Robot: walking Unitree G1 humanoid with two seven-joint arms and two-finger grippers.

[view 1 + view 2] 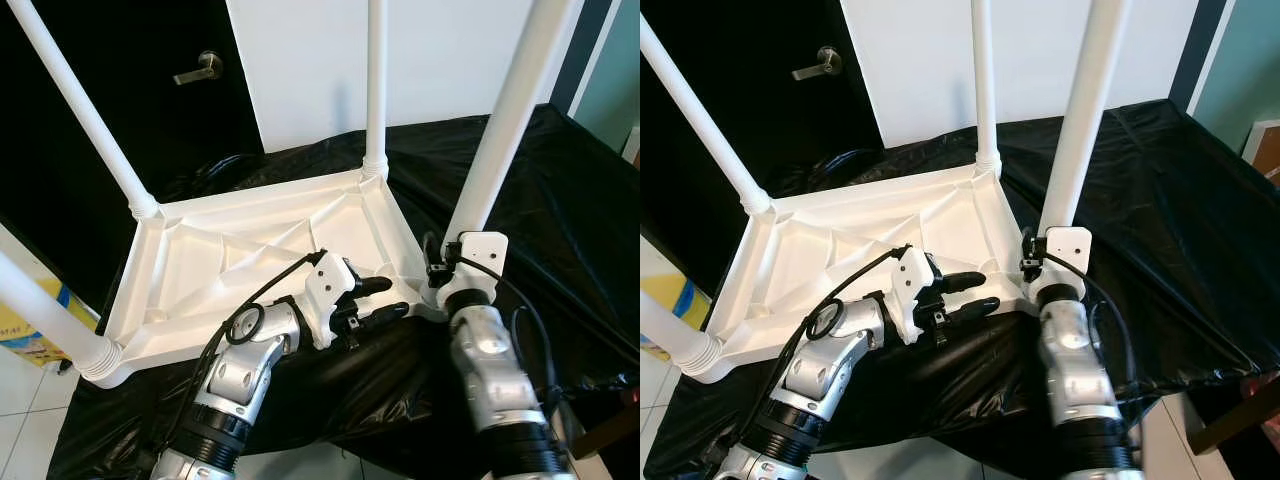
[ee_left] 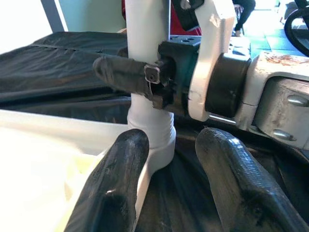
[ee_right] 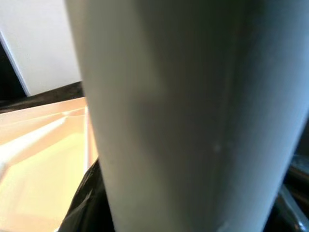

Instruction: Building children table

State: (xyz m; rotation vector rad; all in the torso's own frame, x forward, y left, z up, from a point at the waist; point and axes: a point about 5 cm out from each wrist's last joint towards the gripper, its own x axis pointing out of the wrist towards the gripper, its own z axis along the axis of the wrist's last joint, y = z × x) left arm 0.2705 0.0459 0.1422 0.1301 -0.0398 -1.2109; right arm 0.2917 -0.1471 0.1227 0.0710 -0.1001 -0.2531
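Note:
A white plastic children's table (image 1: pixel 200 290) lies upside down on a black cloth, with its legs pointing up. My right gripper (image 1: pixel 445 262) is shut on the near right leg (image 1: pixel 505 120) just above its socket; one of its black fingers (image 2: pixel 120 72) wraps across the leg (image 2: pixel 145 53). My left gripper (image 1: pixel 390 297) is open at the table's near rim, close to that same corner. In the left wrist view its fingers (image 2: pixel 116 183) straddle the rim below the leg socket (image 2: pixel 161 140). Seen from the right wrist, the leg (image 3: pixel 183 116) is very close.
The black cloth (image 1: pixel 560 220) covers the low surface under the table. Behind stand a black door with a lever handle (image 1: pixel 200 68) and a white panel (image 1: pixel 300 70). A yellow box (image 1: pixel 25 320) sits on the tile floor at the left.

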